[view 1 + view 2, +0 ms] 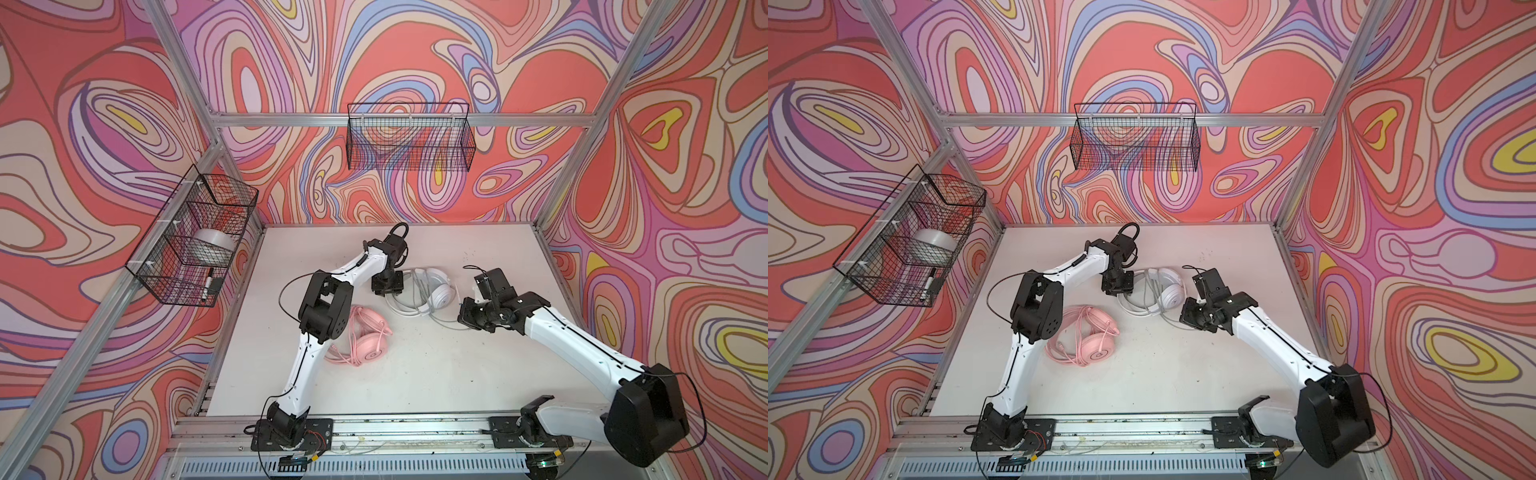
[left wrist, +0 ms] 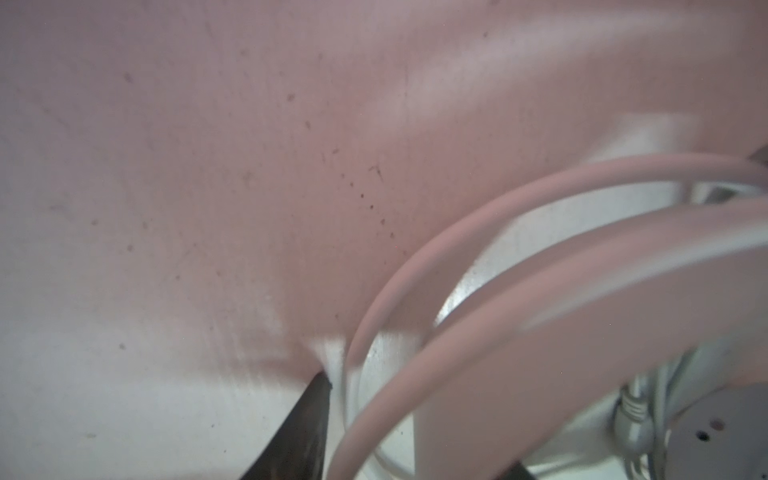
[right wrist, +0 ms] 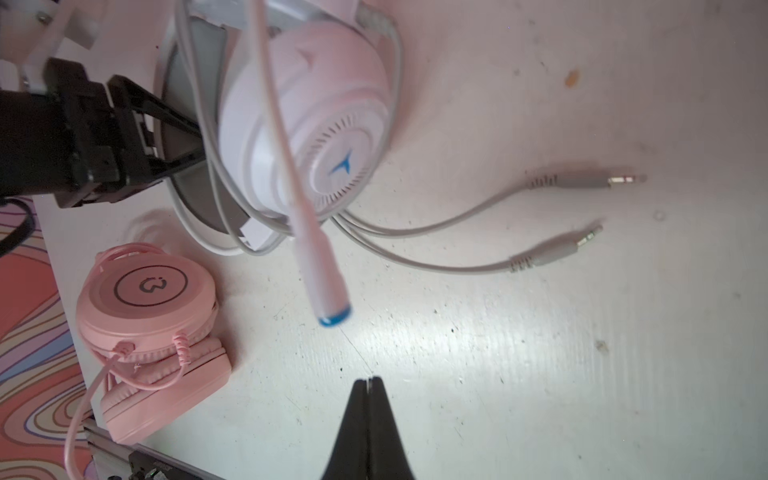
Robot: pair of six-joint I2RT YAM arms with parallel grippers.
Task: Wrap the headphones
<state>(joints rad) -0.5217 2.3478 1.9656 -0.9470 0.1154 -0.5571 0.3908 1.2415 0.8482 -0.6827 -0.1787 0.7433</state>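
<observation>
Right wrist view alone: right pincer (image 3: 369, 380) closed, empty; left pincer (image 3: 201, 141) spread around band of white headset (image 3: 303, 124).

A pale cord (image 2: 540, 183) is looped over the speckled table (image 2: 166, 166); a dark fingertip (image 2: 309, 415) is seen just beside it.

The left arm (image 1: 301, 365) and right arm (image 1: 582, 349) are made of white link shells joined by black joint housings. Thin black cables are run along the links. The right claw (image 3: 369, 380) is formed of two black tapering fingers (image 3: 386, 428).
</observation>
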